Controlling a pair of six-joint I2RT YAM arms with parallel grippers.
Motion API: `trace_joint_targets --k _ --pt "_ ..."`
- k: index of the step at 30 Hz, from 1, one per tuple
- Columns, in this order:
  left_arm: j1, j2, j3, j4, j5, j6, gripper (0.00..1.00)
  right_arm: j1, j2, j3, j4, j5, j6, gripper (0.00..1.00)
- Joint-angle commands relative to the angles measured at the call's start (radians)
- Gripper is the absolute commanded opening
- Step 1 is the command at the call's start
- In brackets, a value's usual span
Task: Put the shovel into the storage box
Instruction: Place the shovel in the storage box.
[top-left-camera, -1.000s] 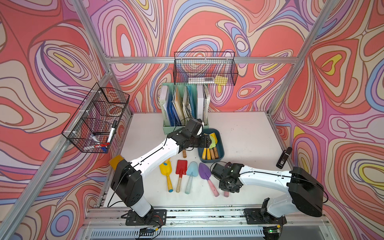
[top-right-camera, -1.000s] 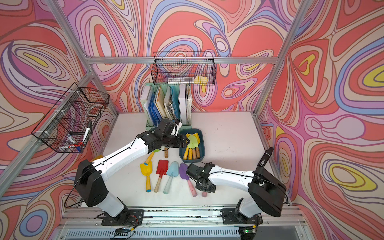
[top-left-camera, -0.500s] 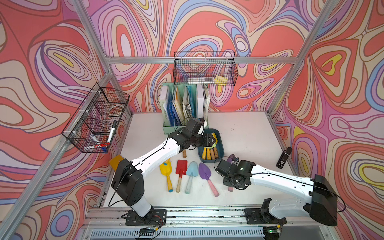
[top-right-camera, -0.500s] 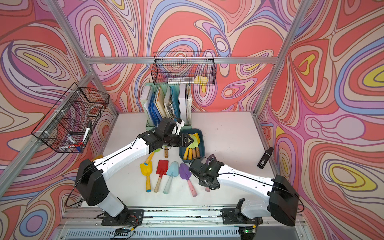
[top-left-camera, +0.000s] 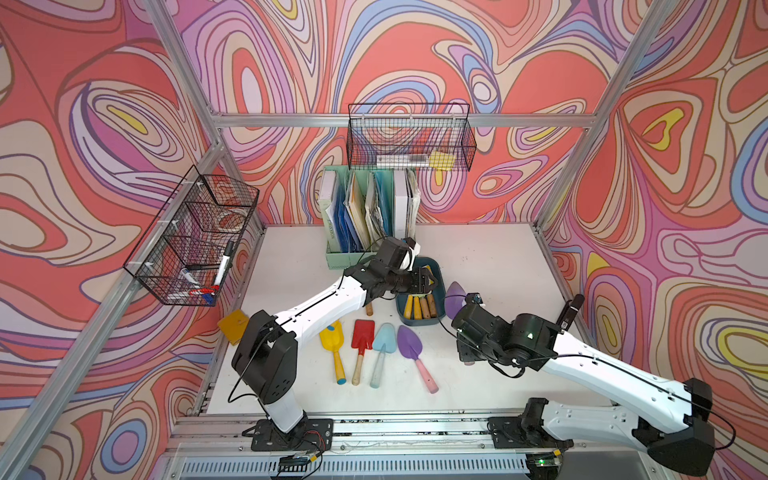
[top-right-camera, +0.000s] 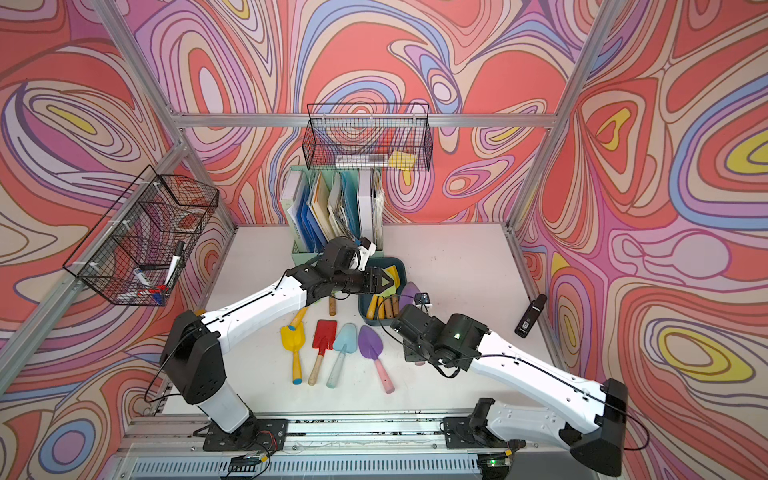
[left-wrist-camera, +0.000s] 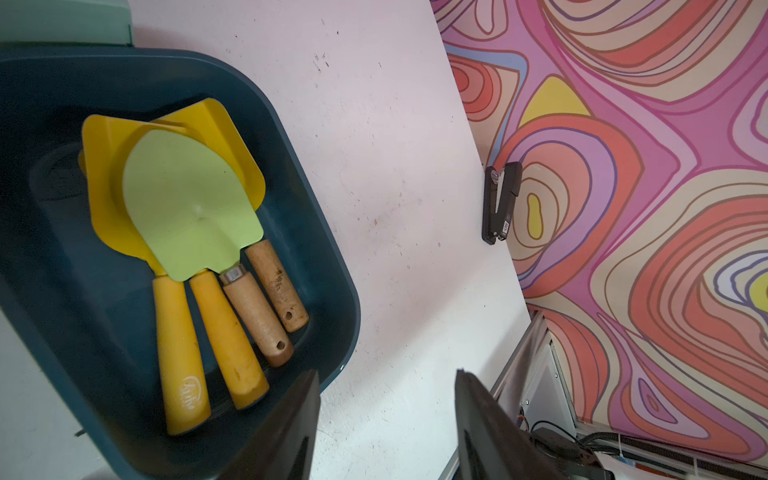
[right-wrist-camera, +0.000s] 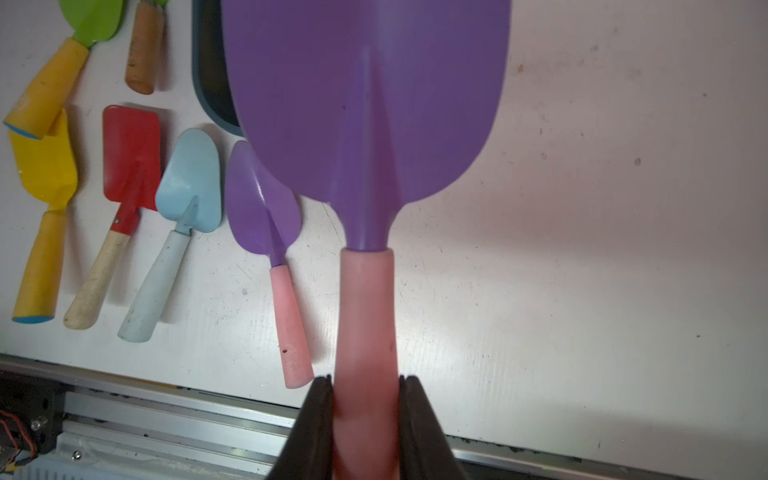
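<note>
My right gripper (right-wrist-camera: 366, 380) is shut on the pink handle of a purple-bladed shovel (right-wrist-camera: 365, 104). In both top views the shovel's blade (top-left-camera: 454, 293) (top-right-camera: 409, 291) hangs above the table just right of the storage box (top-left-camera: 435, 266) (top-right-camera: 398, 266). The box is a dark teal tub (left-wrist-camera: 291, 174) holding several shovels with yellow and wooden handles, a pale green blade on top. My left gripper (left-wrist-camera: 386, 372) (top-left-camera: 430, 282) hovers open above the box's right rim, with nothing between its fingers.
A yellow (top-left-camera: 332, 340), a red (top-left-camera: 362, 334), a light blue (top-left-camera: 383, 338) and a second purple shovel (top-left-camera: 409, 343) lie in a row in front of the box. A mint-green file holder (top-left-camera: 332, 257) stands behind it. A black stapler (top-right-camera: 530, 313) lies at the table's right edge. Wire baskets hang on the walls.
My right arm has lifted the purple shovel off the table and carried it back toward the box. The left gripper stays over the box, its jaws slightly narrower.
</note>
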Motion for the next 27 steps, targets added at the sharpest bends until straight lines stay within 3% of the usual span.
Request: trace_joint_targets --k 1,7,19,27 --pt "-0.014 0.002 -0.014 0.054 0.031 0.004 0.55 -0.032 0.021 0.059 0.038 -0.045 -0.157 0.0" --pt "-0.016 -0.024 -0.04 0.068 0.003 0.004 0.54 -0.087 0.085 0.107 0.044 -0.078 -0.206 0.0" --pt "-0.016 -0.052 -0.044 0.001 -0.163 -0.009 0.55 -0.191 0.112 0.137 0.038 -0.06 -0.202 0.0" --pt "-0.016 -0.08 -0.077 0.06 -0.156 -0.04 0.56 -0.238 0.185 0.154 0.068 -0.09 -0.242 0.0"
